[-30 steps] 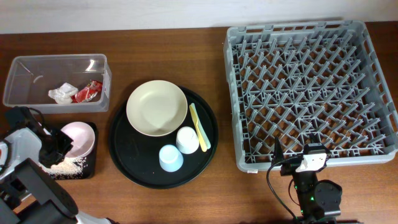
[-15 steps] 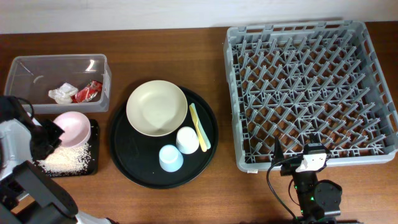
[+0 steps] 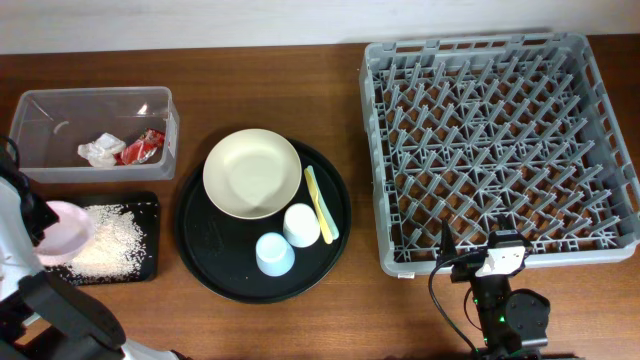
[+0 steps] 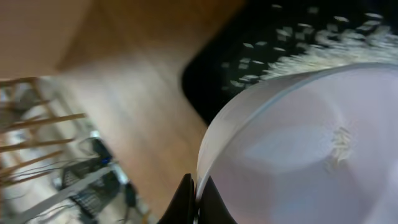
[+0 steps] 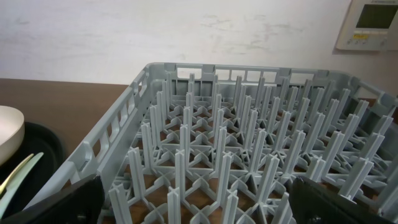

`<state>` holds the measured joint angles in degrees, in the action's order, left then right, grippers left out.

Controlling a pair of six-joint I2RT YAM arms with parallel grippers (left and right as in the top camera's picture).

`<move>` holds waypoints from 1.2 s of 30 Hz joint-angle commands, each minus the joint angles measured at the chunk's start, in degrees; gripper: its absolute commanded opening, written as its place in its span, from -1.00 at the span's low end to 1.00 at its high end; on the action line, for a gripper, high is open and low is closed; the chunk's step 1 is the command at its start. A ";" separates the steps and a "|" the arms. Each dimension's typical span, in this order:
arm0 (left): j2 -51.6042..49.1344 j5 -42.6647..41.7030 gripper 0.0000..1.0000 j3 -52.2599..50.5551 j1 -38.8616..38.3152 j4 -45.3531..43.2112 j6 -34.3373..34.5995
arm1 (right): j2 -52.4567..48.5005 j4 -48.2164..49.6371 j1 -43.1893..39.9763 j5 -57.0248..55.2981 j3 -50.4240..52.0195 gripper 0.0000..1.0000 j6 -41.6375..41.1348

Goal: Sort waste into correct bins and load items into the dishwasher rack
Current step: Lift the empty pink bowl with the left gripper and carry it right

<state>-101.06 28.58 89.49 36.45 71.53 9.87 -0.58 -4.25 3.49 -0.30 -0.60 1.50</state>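
My left gripper is shut on the rim of the small pink bowl, which hangs tilted over the left end of the shallow black tray. A few rice grains cling inside the bowl. A heap of white rice lies on that tray. The clear box holds the white tissue and the red wrapper. The cream bowl, white cup, light blue cup and yellow utensil sit on the round tray. My right gripper stands open at the grey rack's near edge.
The large round black tray lies between the bins and the rack. The right arm sits at the table's front edge below the rack. Bare wood shows between the round tray and the rack.
My left gripper has carried the pink bowl leftward and upward, off the middle of the black tray. The rice heap now lies uncovered on the tray. The right arm is still.
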 commanded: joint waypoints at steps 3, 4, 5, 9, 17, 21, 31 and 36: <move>0.48 20.59 -1.00 2.36 -1.68 0.31 -0.61 | 0.37 -0.31 0.31 0.04 0.28 0.96 -0.24; 0.48 25.05 -1.00 2.73 -2.86 0.07 -0.61 | 0.37 -0.31 0.31 0.07 0.28 0.96 -0.24; 0.48 29.68 -1.00 2.89 -4.28 -1.03 -0.87 | 0.37 -0.31 0.31 0.04 0.28 0.96 -0.24; 0.46 35.91 -1.00 2.89 -9.77 -9.46 -10.93 | 0.37 -0.31 0.31 0.04 0.28 0.96 -0.24; 0.46 37.99 -1.00 0.13 -15.61 -9.44 -14.08 | 0.37 -0.31 0.31 0.07 0.28 0.96 -0.24; 0.11 47.78 -0.99 -0.57 -22.49 -16.13 -22.21 | 0.37 -0.31 0.31 0.07 0.28 0.96 -0.24; -5.90 52.50 -1.00 -14.62 -31.23 -20.13 -21.94 | 0.33 -0.31 0.42 0.07 0.28 0.96 -0.24; -7.72 60.17 -0.99 -16.96 -31.43 -25.11 -25.81 | 0.26 -0.31 3.23 0.07 0.28 0.96 -0.24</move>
<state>-108.86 81.91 72.42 4.93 48.53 -12.58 -0.58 -4.25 5.65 -0.27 -0.60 1.50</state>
